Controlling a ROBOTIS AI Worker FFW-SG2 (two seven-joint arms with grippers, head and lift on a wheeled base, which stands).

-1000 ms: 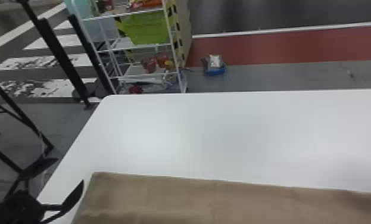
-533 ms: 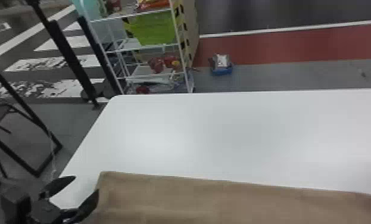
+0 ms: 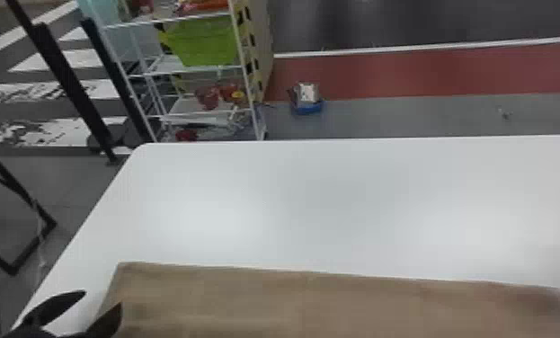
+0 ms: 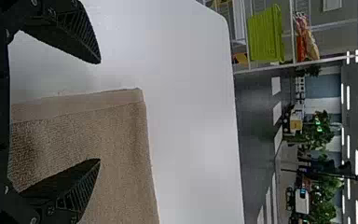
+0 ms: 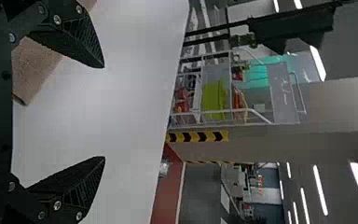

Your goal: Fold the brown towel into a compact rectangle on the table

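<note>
Brown towel (image 3: 337, 301) spread flat on the white worktop (image 3: 337, 202), along the near side of the head view. Its far edge runs almost straight across, nearly parallel to the far edge of the worktop, with both far corners exposed. The left wrist view shows one corner, with a narrow, smoother band running along one edge beside the coarser weave. Left pincer (image 3: 103, 299): at the towel's left end, fingers spread wide, gripping nothing; in the left wrist view one finger overlaps the cloth and the other the bare white surface. Right pincer (image 5: 103, 112): likewise wide open and empty, with white worktop visible between its fingers and part of the towel partly hidden behind one of them. Background: a white wire rack (image 3: 167, 65) carrying a green bin (image 3: 202, 42); to its right, on the floor, a small blue container (image 3: 308, 108) near a red strip (image 3: 404, 72)
</note>
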